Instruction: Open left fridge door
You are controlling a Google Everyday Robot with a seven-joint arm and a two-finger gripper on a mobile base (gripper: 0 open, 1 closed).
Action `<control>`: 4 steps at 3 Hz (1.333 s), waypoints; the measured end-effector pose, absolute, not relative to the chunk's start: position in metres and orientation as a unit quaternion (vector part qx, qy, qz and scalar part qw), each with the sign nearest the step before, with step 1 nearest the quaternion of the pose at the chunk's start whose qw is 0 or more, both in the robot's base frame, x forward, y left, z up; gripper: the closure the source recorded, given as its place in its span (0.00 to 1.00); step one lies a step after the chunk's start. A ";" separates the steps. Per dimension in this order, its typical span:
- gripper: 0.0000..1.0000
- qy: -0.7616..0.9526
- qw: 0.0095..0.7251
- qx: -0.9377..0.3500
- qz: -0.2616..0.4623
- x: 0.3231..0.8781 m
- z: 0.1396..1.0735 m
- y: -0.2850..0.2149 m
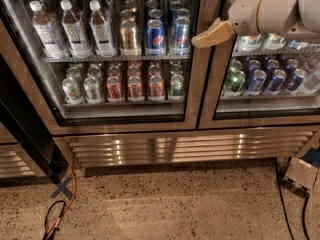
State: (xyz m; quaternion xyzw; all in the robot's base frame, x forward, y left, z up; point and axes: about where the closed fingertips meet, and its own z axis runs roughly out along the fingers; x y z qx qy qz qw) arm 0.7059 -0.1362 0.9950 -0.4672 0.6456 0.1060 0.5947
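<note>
**Bronze-steel frame not yet pulled: the hand is set at the seam of the two doors**

Bronze-steel framing is seen around the left fridge door (120,125), which fills the left and middle of the view. It appears to be closed, flush with the narrower right door (260,119) beside it. Below both doors a ribbed metal grille (190,146) is found, and under it the speckled floor (175,204).

The white arm (280,11) is brought in from the upper right. The hand (209,17) is held in front of the upright frame where the two doors meet, with its tan fingers (215,33) spread apart and nothing clamped between them. Whether the frame is already touched cannot be told.

Behind the glass, bottles (75,29) and cans (155,34) are stood in rows on the shelves. On the floor at the lower left an orange cable (70,199) is laid.

Several risks can be judged from here. As the two frames lie so close, the edge of the right door could be caught by mistake. If only a shallow hold is taken, the smooth metal could slip out when the seal resists. The glass could be pressed if the fingers are closed off the frame. The cable lies too low to be swept by the swinging door.
</note>
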 end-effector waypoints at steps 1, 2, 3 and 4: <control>0.00 0.646 0.594 -0.467 0.107 0.706 0.994 -0.135; 0.00 0.653 0.583 -0.468 0.124 0.700 0.998 -0.131; 0.00 0.653 0.576 -0.478 0.118 0.699 1.024 -0.129; 0.00 0.646 0.571 -0.488 0.135 0.706 1.041 -0.130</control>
